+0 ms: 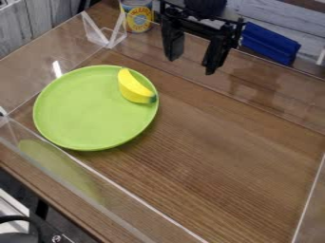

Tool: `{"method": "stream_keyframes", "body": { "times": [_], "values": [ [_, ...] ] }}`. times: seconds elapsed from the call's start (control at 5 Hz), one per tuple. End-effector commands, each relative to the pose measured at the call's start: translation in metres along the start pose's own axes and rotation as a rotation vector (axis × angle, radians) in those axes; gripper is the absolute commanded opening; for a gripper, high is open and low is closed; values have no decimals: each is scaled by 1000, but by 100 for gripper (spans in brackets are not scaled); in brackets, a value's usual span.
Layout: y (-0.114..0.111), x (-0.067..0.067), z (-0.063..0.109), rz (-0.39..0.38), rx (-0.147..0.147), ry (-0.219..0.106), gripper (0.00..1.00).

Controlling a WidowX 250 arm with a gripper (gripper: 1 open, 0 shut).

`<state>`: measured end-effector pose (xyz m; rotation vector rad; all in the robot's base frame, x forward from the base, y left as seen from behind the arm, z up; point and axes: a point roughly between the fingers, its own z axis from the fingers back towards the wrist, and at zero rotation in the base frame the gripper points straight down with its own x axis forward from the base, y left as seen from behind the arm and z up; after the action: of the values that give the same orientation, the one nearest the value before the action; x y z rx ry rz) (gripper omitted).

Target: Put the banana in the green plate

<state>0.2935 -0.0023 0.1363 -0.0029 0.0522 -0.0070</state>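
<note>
Plates: one green plate (89, 119) lay at the left.
Bananas: one banana (135, 86) rested on the plate's far right part.
Arm: one gripper (193, 47) hung farther right, pointing down, fingers wide, empty.

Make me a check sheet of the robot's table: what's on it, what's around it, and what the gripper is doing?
Surface: brown wooden table with clear walls along its edges.
Job's things: banana already lies in the green plate, near its upper right rim.
Clutter: nothing seen on the table's middle.
Gripper: gripper open, pointing down, above the table beyond the plate, holding nothing.
Cables: nothing clearly seen.
Surroundings: blue box behind the gripper; yellow-labelled container at the back.
</note>
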Motion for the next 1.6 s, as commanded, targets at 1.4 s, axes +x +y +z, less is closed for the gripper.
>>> {"method": "stream_keyframes", "body": {
  "times": [1.4],
  "values": [
    [87,-10,-31,-551,49,-22,100]
  ]
}}
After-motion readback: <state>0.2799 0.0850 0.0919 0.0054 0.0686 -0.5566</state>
